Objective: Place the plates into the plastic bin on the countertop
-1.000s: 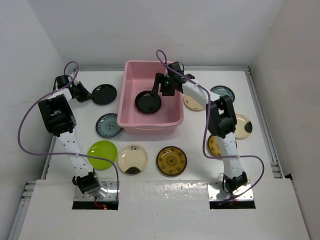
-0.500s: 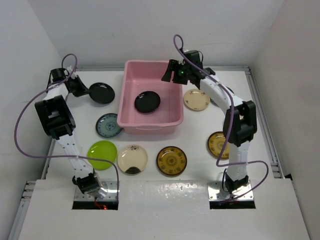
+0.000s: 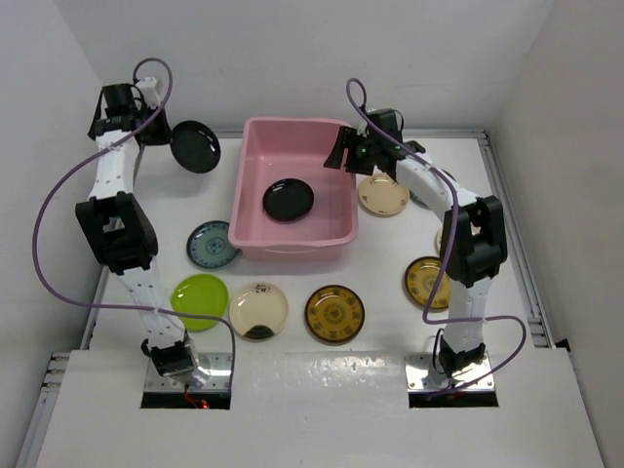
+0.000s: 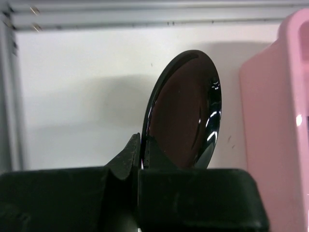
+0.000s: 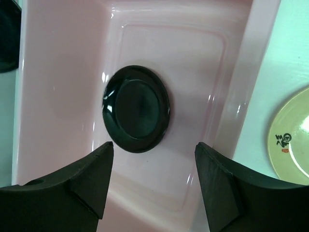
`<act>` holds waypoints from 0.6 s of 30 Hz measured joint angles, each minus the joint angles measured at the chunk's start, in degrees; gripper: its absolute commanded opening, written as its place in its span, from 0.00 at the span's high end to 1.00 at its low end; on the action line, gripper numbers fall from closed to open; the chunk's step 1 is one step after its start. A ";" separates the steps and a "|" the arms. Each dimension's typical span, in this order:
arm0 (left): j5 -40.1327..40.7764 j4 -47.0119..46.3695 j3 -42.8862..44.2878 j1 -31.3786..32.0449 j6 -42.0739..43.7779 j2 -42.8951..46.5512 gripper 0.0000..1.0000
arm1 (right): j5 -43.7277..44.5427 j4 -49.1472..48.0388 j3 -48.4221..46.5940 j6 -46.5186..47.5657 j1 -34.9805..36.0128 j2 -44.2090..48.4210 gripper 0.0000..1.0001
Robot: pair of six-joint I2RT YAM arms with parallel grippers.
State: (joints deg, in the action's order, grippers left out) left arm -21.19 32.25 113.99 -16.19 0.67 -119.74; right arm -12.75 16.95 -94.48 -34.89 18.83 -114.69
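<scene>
Nearest the arms' bases, a lime green plate (image 3: 200, 300), a cream plate with a dark patch (image 3: 258, 310) and a yellow-brown patterned plate (image 3: 334, 313) lie in a row on the white tabletop (image 3: 292, 275). A second patterned plate (image 3: 421, 281) is partly hidden behind the right arm. Further in, a teal plate (image 3: 213, 244) sits just beside the pink bin (image 3: 292, 249), and a cream plate (image 3: 382, 194) lies off the bin's right wall.

One black plate (image 3: 289, 199) lies flat on the bin floor. Above the bin's right rim hangs the right pincer (image 5: 153, 150), fingers spread and holding nothing. To the left of the bin, the left pincer (image 4: 140, 155) is pressed tight on the rim of a raised black plate (image 4: 186, 113), which it holds on edge, clear of the tabletop and outside the bin.

The step in hand looks to be the left arm's delivery. The next move calls for swinging the raised plate right over the rolled rim, levelling it and letting go low. The right arm is free to go for the cream plate.

Plain white walls (image 3: 292, 58) close the scene on three sides, and a metal rail (image 3: 512, 244) runs along the tabletop's right edge.
</scene>
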 measured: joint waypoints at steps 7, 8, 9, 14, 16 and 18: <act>1.07 5.60 14.36 1.27 0.31 0.55 1.00 | -3.08 -3.76 4.50 -3.91 -3.50 3.19 0.32; 0.74 5.79 16.04 1.73 0.11 0.96 1.00 | -2.91 -4.20 6.19 -4.39 -4.81 4.59 0.32; 0.28 5.92 17.16 2.69 -0.02 1.62 1.00 | -2.62 -4.26 7.76 -4.76 -6.32 5.90 0.32; -3.58 6.47 14.34 13.40 -0.55 6.64 1.00 | -0.70 -4.81 12.85 -6.43 -14.14 9.92 0.32; -4.92 6.49 10.58 19.39 -0.61 7.23 1.00 | 0.02 -4.70 14.51 -7.02 -16.81 10.86 0.32; -5.68 7.72 7.82 24.02 -0.44 6.08 1.00 | 0.74 -4.31 15.76 -7.28 -18.29 11.26 0.32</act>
State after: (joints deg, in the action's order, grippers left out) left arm -26.87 39.97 121.82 7.84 0.23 -113.67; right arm -12.01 12.64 -78.72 -42.17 0.54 -103.44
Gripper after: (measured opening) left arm 0.003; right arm 0.678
